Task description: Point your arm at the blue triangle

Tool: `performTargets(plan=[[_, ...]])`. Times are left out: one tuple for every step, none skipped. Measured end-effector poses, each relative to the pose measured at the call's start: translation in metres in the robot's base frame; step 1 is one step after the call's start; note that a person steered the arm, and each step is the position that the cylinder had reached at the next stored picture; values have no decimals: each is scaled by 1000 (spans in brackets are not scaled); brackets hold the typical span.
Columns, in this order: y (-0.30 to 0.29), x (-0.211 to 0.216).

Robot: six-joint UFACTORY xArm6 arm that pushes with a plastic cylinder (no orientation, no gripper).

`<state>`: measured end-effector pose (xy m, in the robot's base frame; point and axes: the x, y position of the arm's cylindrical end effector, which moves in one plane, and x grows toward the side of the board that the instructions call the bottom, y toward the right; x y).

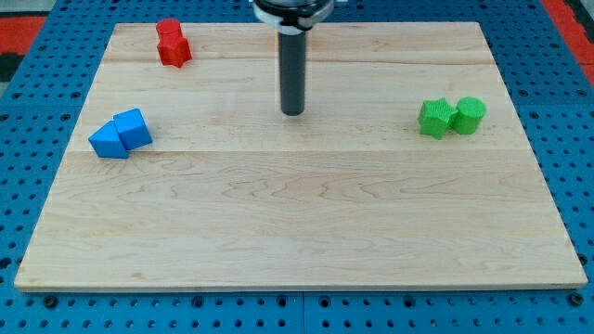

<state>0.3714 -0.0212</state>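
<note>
The single camera view shows six blocks in three touching pairs on the wooden board point(297, 223): two blue, two red, two green. My tip point(293, 112) is a bare rod end that holds nothing and touches no block, standing near the board's middle toward the view's top. The blue triangle point(134, 128) lies well off to the view's left of it, against a blue cube point(109, 141); the red blocks point(172, 43) sit at the view's top left, and a green star-like block point(433, 118) touches a green cylinder point(469, 115) at the right.

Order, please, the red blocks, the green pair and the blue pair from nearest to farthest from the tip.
Measured from my tip:
1. Green star block and red blocks, on opposite sides: too close to call.
2. Green cylinder, right of the star.
3. Blue blocks, the view's far left.
</note>
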Motion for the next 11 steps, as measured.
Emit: performTargets(plan=[[-7,0],[-14,0],[-42,-2],[-52,-21],[-98,-21],[-172,-20],[-231,-16],[-238,18],[-239,40],[-247,40],[-263,40]])
